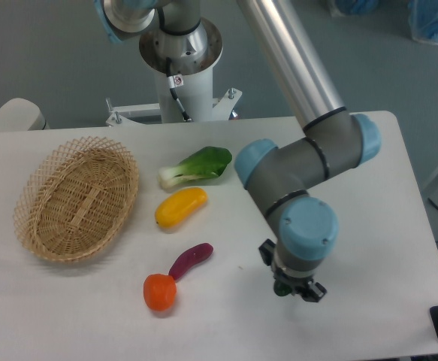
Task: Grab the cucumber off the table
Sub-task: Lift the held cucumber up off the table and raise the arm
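Fixed camera: you have the gripper [297, 288] low over the white table [384, 226], right of the produce. The wrist hides its fingers; you cannot tell how far they are parted or whether they hold anything. Only a dark green bit of the cucumber shows under the gripper. Left of the arm you see bok choy [197, 165], yellow vegetable [180, 207], purple eggplant [190, 259], orange tomato [160, 292], wicker basket [78, 198]
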Available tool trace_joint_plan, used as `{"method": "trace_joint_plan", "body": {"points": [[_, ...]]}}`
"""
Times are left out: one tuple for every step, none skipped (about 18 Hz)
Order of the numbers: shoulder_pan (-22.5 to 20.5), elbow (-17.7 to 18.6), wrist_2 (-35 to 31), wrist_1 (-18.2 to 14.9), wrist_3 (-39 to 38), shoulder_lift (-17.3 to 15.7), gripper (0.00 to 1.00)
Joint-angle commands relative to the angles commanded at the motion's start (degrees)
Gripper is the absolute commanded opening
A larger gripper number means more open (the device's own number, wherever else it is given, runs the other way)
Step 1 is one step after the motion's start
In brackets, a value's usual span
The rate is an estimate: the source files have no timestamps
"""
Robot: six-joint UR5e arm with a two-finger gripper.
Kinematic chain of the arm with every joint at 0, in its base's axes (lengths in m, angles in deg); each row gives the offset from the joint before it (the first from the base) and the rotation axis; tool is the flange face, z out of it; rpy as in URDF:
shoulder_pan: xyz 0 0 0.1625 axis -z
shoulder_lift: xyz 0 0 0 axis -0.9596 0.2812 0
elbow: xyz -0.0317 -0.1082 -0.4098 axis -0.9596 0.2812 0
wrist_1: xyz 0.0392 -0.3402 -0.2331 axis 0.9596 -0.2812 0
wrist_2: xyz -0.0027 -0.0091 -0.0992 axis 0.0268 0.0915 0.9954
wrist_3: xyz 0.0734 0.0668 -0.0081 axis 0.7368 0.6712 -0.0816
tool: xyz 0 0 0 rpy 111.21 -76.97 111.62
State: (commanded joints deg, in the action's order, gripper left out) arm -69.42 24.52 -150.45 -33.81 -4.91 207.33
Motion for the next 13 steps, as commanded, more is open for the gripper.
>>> {"method": "trace_joint_plan", "body": {"points": [[0.09, -0.18, -0.09, -0.19, 0.35, 0.26, 0.17], [0.17, -0.10, -0.26, -0.19, 0.96, 0.35, 0.17], [0.18, -0.10, -0.26, -0.10, 1.84, 0.35, 0.17], [0.18, -0.18, -0.26, -0.10, 2.80, 0.35, 0.18], [0.09, -0.36, 0.17, -0.10, 4.03, 0.35, 0.18], [0.09, -0.62, 0.35, -0.02, 4.91, 0.44, 0.17], [0.00, -0.97, 0.35, 0.07, 5.10, 0.62, 0.17], [0.00, -1.24, 0.27, -0.01, 5.36, 0.62, 0.17], [0.00, -1.50, 0.18, -0.01, 5.97, 0.62, 0.17], [0.00, -1.50, 0.09, 0.07, 6.33, 0.62, 0.17], [0.09, -1.50, -0.09, 0.07, 6.42, 0.62, 0.17], [0.00, -1.50, -0.09, 0.07, 6.50, 0.62, 0.17], [0.00, -1.50, -0.17, 0.07, 6.50, 0.62, 0.17]]}}
